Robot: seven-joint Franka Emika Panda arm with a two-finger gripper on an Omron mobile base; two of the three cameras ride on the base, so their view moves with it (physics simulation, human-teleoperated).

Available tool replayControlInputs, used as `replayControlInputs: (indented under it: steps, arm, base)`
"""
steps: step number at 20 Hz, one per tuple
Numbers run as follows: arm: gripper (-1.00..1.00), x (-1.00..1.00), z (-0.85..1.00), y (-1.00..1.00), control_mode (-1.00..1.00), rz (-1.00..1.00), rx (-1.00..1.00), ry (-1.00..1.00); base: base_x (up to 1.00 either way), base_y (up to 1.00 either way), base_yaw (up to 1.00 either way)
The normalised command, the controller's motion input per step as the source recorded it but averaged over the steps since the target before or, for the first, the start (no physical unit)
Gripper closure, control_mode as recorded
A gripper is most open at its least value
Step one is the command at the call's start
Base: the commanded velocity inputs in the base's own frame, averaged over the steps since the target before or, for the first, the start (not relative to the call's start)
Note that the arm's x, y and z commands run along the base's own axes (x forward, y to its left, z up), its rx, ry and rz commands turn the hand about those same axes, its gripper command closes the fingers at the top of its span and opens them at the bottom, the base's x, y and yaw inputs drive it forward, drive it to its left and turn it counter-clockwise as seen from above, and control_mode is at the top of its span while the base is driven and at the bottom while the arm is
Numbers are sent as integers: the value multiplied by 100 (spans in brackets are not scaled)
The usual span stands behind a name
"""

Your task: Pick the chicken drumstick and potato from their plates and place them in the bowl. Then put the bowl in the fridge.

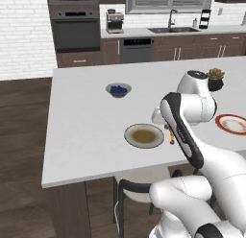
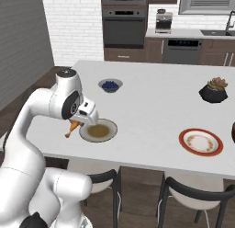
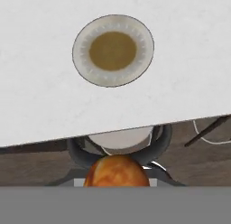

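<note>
A white robot arm holds a small, glossy orange-brown chicken drumstick (image 2: 71, 128) in its two-finger gripper (image 2: 76, 124), jaws closed on the thick end, thin end hanging down. The drumstick hangs in the air just beside a round, dull grey-olive plate with a brownish centre (image 1: 144, 136), which sits bare near the front edge of the smooth white island counter (image 1: 86, 126). From the hand view, the drumstick (image 3: 116, 171) is past that edge, over a dark-framed stool (image 3: 119, 142). Farther along the counter from the plate sits a white plate with a red-orange rim (image 2: 200, 142). Behind the grey-olive plate stands a small grey bowl of blueberries (image 1: 118, 90); a black faceted plant pot (image 2: 213, 90) stands well apart.
</note>
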Motion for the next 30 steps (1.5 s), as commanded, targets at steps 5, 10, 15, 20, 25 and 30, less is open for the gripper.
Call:
replayControlInputs:
  steps: [5, 10, 15, 20, 25, 30]
  arm:
    - [100, -14, 3, 16, -100, 58, -9, 2]
    - [100, -1, -2, 5, -100, 10, -3, 5]
    - [100, 0, 0, 0, -100, 0, 0, 0]
    - [100, -9, 0, -5, -100, 0, 0, -6]
    - [100, 0, 0, 0, 100, 0, 0, 0]
    - [100, 0, 0, 0, 100, 0, 0, 0]
  base:
    - [0, 0, 0]
    - [0, 0, 0]
    - [0, 0, 0]
    - [0, 0, 0]
    - [-3, -62, 0]
    - [-4, -100, 0]
